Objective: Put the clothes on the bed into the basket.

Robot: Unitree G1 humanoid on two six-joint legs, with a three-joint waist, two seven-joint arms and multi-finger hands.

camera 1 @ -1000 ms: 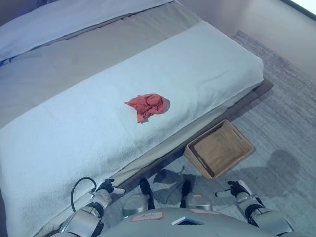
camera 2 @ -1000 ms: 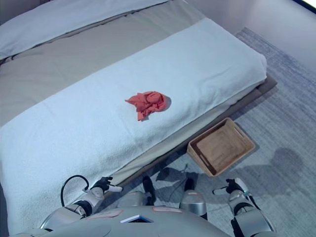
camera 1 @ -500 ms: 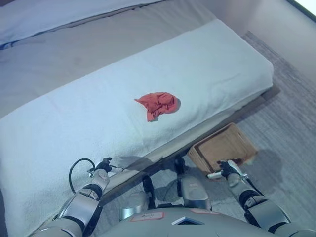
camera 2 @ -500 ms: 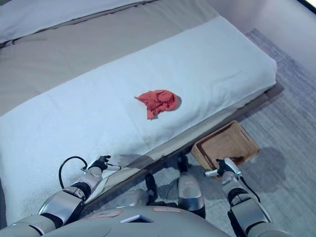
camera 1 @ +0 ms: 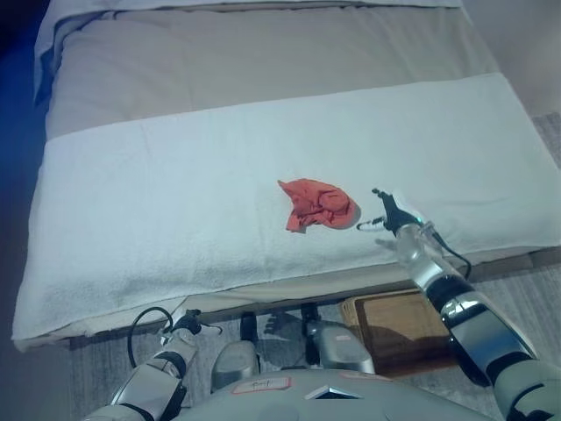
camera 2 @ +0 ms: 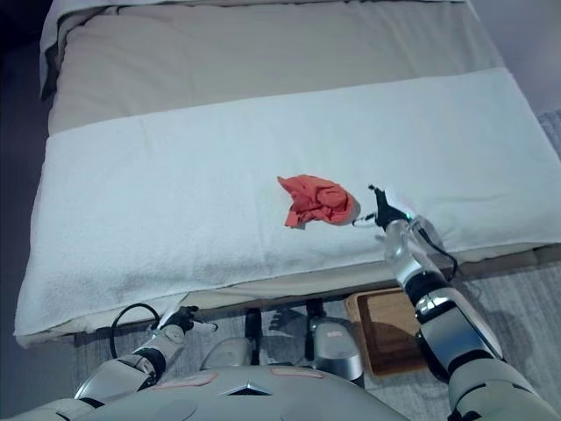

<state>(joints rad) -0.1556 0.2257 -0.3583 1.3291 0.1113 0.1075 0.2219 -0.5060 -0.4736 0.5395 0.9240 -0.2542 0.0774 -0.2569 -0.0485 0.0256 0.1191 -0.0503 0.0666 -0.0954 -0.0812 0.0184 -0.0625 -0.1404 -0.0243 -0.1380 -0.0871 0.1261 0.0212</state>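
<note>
A crumpled red cloth (camera 1: 317, 203) lies on the white blanket (camera 1: 175, 202) of the bed, near its front edge. My right hand (camera 1: 387, 213) is open, raised over the blanket just to the right of the cloth, not touching it. The wooden basket (camera 1: 405, 329) stands on the floor below the bed's front edge, partly hidden by my right arm. My left hand (camera 1: 184, 325) hangs low by the bed's front edge at the lower left, fingers relaxed and empty.
The bed's grey sheet (camera 1: 263, 53) lies behind the blanket. Grey carpet (camera 1: 543, 298) runs along the bed's front at the right.
The camera has swung to face the bed squarely. My right hand has risen from beside the basket to over the blanket next to the red cloth. The left hand has stayed low.
</note>
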